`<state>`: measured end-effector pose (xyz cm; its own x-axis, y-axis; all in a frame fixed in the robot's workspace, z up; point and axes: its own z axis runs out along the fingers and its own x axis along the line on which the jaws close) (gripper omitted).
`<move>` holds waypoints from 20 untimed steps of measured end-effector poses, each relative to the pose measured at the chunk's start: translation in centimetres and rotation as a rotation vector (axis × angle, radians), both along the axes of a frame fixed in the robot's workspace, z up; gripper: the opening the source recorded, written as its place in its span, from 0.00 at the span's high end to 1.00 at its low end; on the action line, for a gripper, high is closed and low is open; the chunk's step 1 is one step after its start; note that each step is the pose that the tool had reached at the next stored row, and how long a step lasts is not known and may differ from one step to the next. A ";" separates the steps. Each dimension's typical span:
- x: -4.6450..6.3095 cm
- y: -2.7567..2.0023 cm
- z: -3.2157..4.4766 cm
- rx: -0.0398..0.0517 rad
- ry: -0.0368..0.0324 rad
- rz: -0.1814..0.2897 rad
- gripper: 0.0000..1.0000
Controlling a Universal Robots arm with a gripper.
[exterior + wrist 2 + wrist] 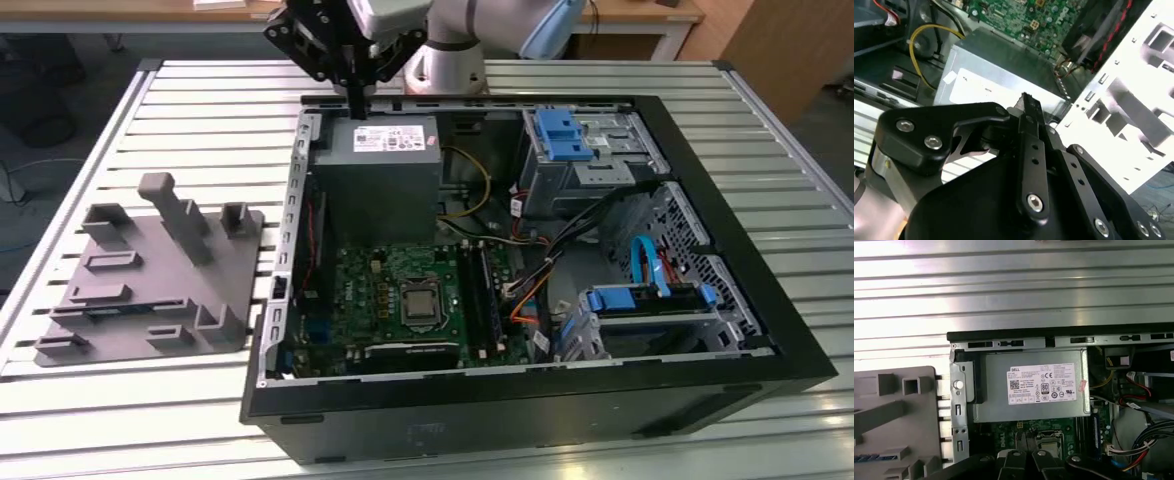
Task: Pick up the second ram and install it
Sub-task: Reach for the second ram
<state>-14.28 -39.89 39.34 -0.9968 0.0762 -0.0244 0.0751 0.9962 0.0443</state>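
End effector (358,113) pressed together, hovering above grey metal power supply box (380,170); blue-green second ram (115,311) in grey moulded plastic fixture (200,275) likely needs a spread, squarely aligned approach.

all three views overlook the power supply (1034,385).

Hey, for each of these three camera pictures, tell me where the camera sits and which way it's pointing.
Exterior view: off the arm, raised, looking down into the open computer case and the grey fixture beside it; the arm and claw hang over the case's far edge.
First wrist view: on the arm, looking down at the power supply; claw parts show.
Second wrist view: behind the claw, looking along it toward the power supply and motherboard.
All three share the power supply.
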 end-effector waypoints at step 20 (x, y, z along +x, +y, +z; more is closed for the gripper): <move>-5.0 0.00 -0.03 0.0001 -0.0001 0.000 0.90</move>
<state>-19.26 -39.89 39.30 -0.9968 0.0762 -0.0245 0.0750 0.9962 0.0444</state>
